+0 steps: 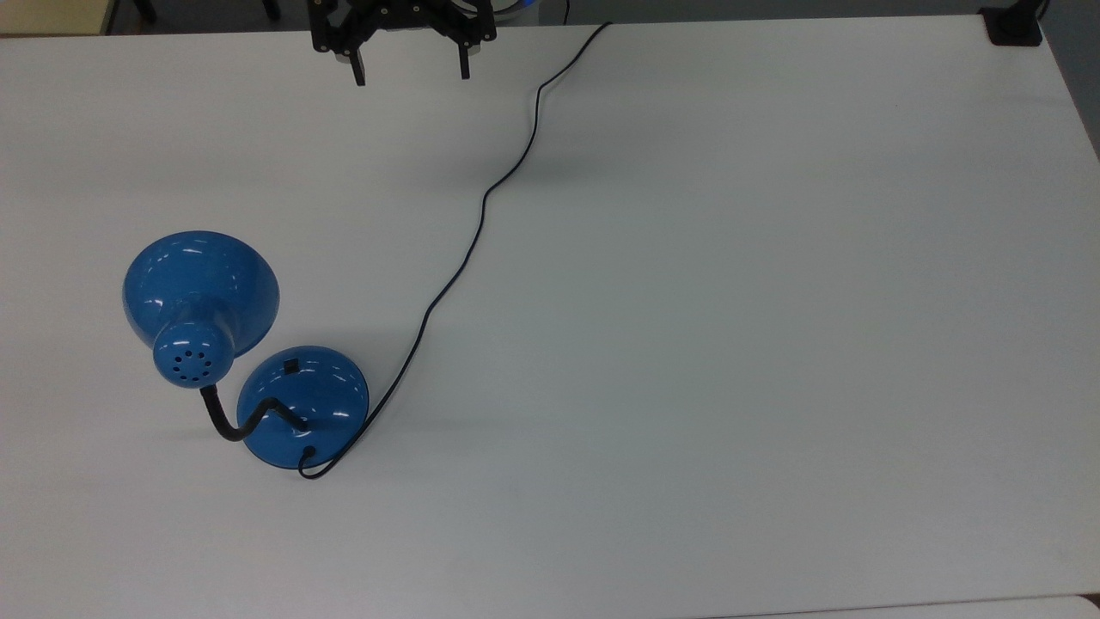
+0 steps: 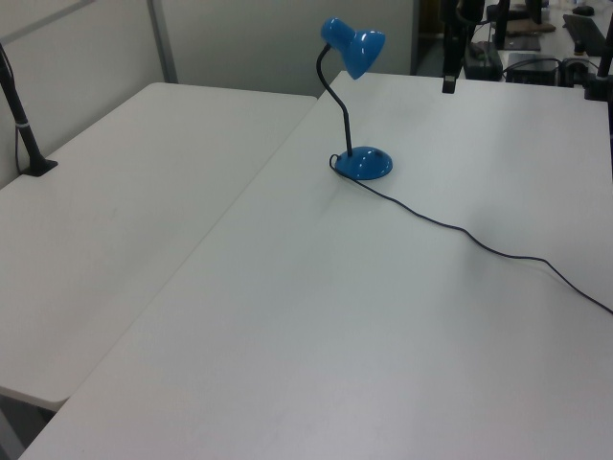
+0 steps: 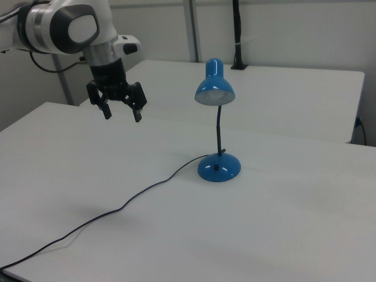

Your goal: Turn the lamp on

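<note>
The lamp (image 1: 258, 370) is glossy blue: a bell-shaped shade (image 1: 202, 288), a black gooseneck (image 3: 220, 132) and a round domed base (image 1: 302, 407) bearing a small black switch (image 1: 291, 366). It stands on the white surface (image 1: 730, 301) toward the top view's lower left. Its thin black cord (image 1: 481, 206) snakes to the top view's upper edge. The hand (image 1: 411, 73) hangs there, fingers spread wide, holding nothing, well apart from the lamp, with bare surface between.
</note>
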